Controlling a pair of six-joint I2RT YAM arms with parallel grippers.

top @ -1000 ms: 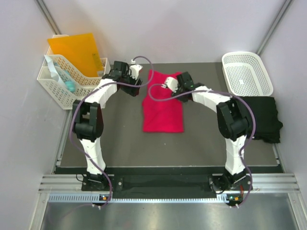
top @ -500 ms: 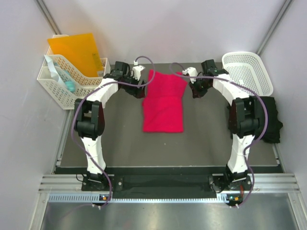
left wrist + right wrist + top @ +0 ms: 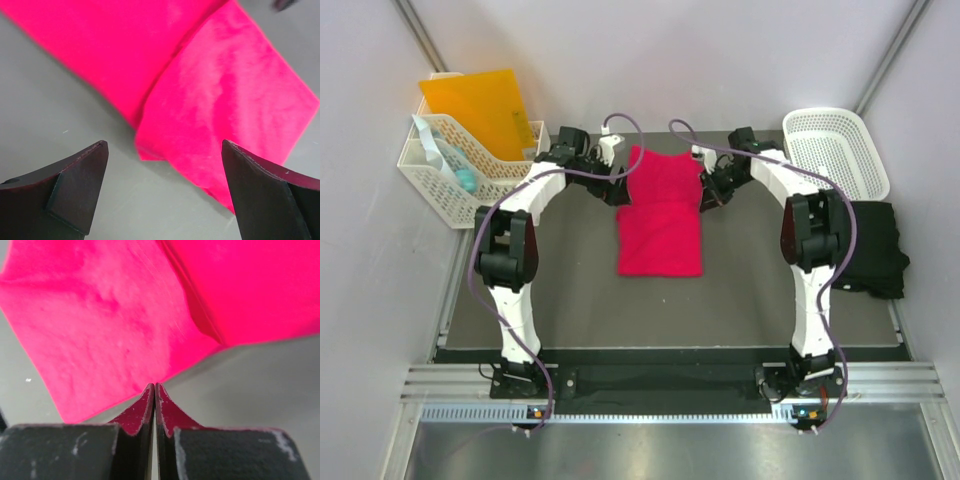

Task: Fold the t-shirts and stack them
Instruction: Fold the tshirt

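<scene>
We flank the red t-shirt (image 3: 660, 215), which runs lengthwise away from us: left gripper (image 3: 163, 147) wide open at its left edge, right gripper (image 3: 155, 386) closed at its right.

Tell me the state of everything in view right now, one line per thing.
red t-shirt, partly folded, lying flat.
black t-shirt, folded into a rough rectangle, untouched.
left claw, open, holding nothing.
right claw, shut at the red t-shirt's edge.
white basket, empty.
lattice rack, holding an orange folder.
</scene>
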